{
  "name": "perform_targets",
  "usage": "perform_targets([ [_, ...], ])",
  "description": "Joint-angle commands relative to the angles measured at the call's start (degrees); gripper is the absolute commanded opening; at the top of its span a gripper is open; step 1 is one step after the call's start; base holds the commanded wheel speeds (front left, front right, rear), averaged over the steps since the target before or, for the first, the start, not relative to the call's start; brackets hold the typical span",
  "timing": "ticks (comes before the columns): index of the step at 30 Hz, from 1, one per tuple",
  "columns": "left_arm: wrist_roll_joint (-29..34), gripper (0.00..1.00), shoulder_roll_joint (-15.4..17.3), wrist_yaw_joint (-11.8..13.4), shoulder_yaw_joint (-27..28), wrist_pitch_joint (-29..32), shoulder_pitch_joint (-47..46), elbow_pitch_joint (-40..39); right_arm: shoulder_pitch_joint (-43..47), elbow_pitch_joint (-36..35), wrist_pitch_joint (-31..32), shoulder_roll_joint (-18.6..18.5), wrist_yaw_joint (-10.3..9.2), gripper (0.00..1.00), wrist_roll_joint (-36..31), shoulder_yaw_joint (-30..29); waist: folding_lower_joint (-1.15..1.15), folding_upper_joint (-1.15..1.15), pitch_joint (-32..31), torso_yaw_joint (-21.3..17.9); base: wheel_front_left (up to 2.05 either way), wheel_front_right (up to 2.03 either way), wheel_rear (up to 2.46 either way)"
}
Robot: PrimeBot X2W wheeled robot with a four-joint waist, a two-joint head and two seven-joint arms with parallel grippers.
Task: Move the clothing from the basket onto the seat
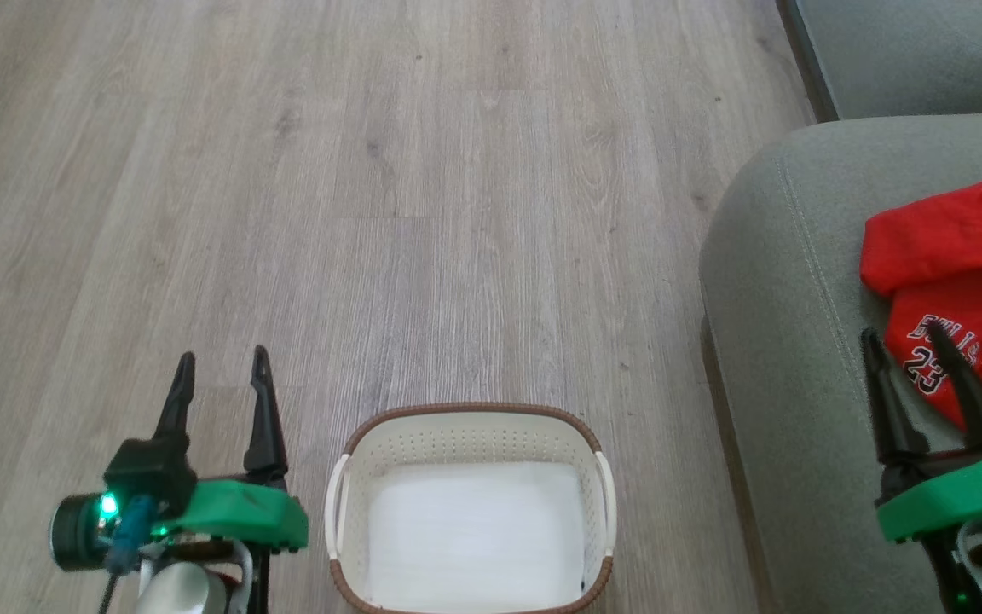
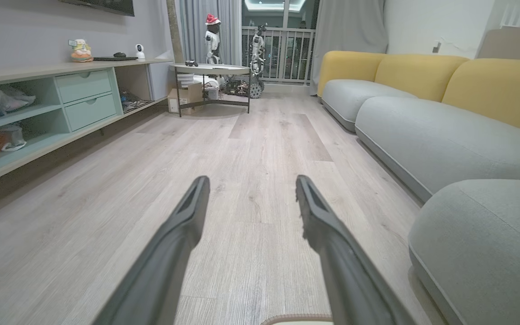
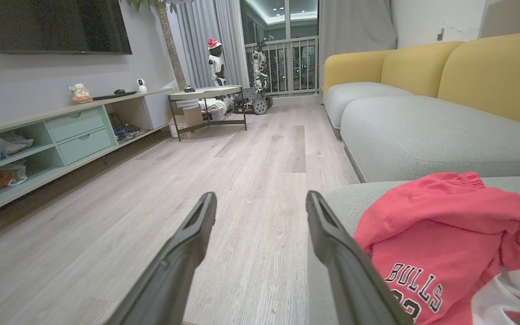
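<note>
Over pale plank flooring (image 1: pixel 457 213), looked down on the basket (image 1: pixel 474 411), with boards to its left and beyond it. Found the seat (image 1: pixel 781 341) close on the right of the basket, a strip of floor between them. Spotted the clothing (image 1: pixel 960 247) not inside the basket but heaped on the seat, well to the right of the basket and a little farther off. Read "BULLS" and part of a number on the part nearer the basket; made out a gathered waistband (image 3: pixel 470 179) on the fold farthest from it. Judged the move still to be done.

Noted the left hand (image 1: pixel 222 358) just left of the basket, fingers spread wide, nothing between them. Noted the right hand (image 1: pixel 896 334) right of the basket, over the seat, likewise spread wide and holding nothing. Placed the clothing beside the finger farther from the basket, not between the two. Could not tell whether that finger touched the cloth.

Judged the clothing light, limp and perhaps a bit slick, likely to sag and trail if lifted. Reckoned a raised fold or the bunched waistband the surest place to pinch, gathering several layers rather than one thin sheet. Feared no breakage.
</note>
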Motion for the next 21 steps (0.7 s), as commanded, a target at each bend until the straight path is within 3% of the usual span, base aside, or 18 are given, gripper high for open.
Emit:
perform_targets([
  [1,0.83,1.00,-0.67,-1.54,3.97,-0.55,-1.44,-2.26,-0.62,-2.50,-0.52,-0.66,-0.02,1.00,-1.26,0.67,0.00,0.00,0.10,-0.13,0.00,0.00,0.00],
  [10,4.57,1.00,-6.39,-7.97,9.59,-0.55,1.76,-2.60,0.26,-3.56,-0.52,1.44,-0.02,1.00,-3.89,2.02,0.00,0.00,0.41,-0.73,0.00,0.00,0.00],
  [21,7.06,1.00,-8.89,-13.14,12.83,-0.56,1.74,1.41,0.39,-4.50,-0.52,2.54,-0.02,1.00,-4.90,0.65,0.00,0.00,0.64,-1.49,0.00,0.00,0.00],
])
